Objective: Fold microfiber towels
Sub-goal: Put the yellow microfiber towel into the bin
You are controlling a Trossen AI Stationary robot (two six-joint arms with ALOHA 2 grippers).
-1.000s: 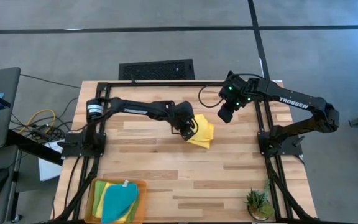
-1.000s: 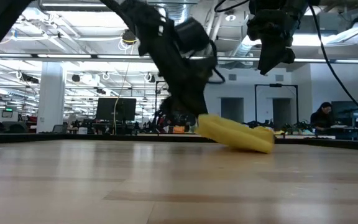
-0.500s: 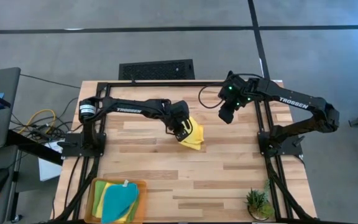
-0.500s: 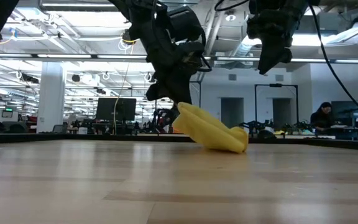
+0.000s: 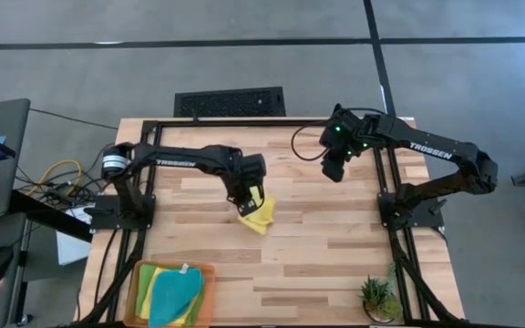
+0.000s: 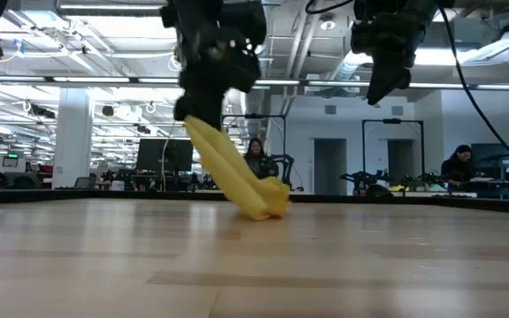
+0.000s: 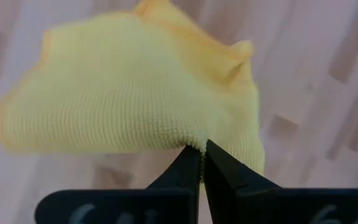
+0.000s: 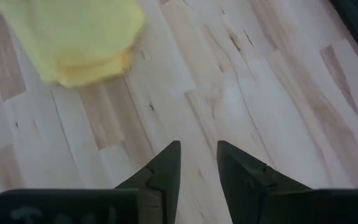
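A bright yellow towel, bunched and folded, hangs from my left gripper near the table's middle, its lower end on the wood. My left gripper is shut on it. My right gripper hovers open and empty above the far right of the table; its wrist view shows bare wood and the yellow towel farther off. A teal towel, a lime green one and a yellow one lie piled in the orange tray. My left gripper pinches the yellow towel's edge between its two fingertips, coming from above and pointing down. The towel hangs slanting below the fingers, slack, with its bunched lower end resting on the table.
The orange tray with the towel pile stands at the near left corner. A small potted plant stands at the near right corner. Black frame rails run along both sides. Bare wood lies between.
My left gripper has gone toward the table's left edge and a little nearer, rising, and has dragged the yellow towel with it. The towel, lying low and flat before, now hangs steeply from the fingers with only its lower end on the wood.
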